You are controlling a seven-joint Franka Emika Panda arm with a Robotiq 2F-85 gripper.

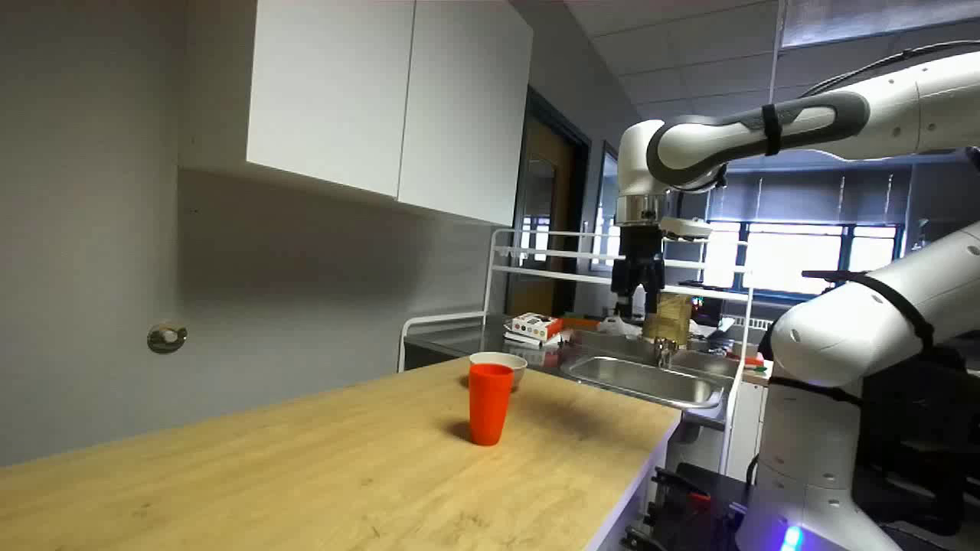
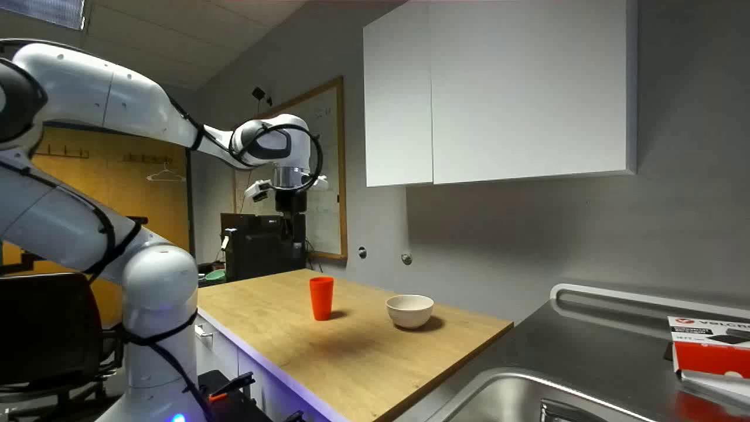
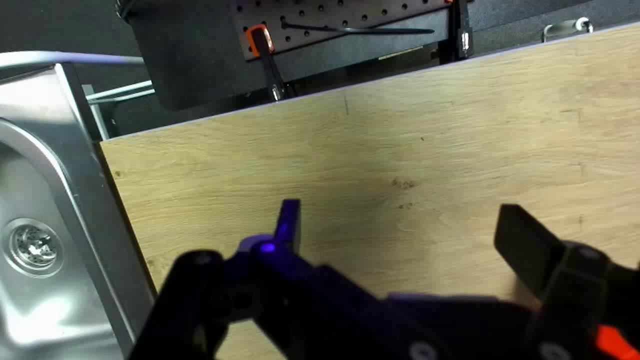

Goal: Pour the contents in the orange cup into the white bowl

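The orange cup (image 1: 488, 405) stands upright on the wooden table; it also shows in an exterior view (image 2: 321, 300). Its contents cannot be seen. The white bowl (image 2: 410, 313) sits upright on the table, apart from the cup; in an exterior view (image 1: 520, 373) the cup partly covers it. My gripper (image 3: 400, 220) is open and empty, pointing down above the table; it shows high over the tabletop in an exterior view (image 1: 640, 302). In the wrist view a bit of the cup (image 3: 616, 342) shows at the lower right corner behind a finger; the bowl is out of that view.
The wooden table (image 2: 363, 357) ends beside a metal sink (image 2: 504, 398). A red and white box (image 2: 712, 346) lies on the dark counter. A white rack (image 1: 490, 283) stands over the sink. White wall cabinets (image 1: 329, 92) hang above the table. Clamps (image 3: 270, 65) sit at the table's edge.
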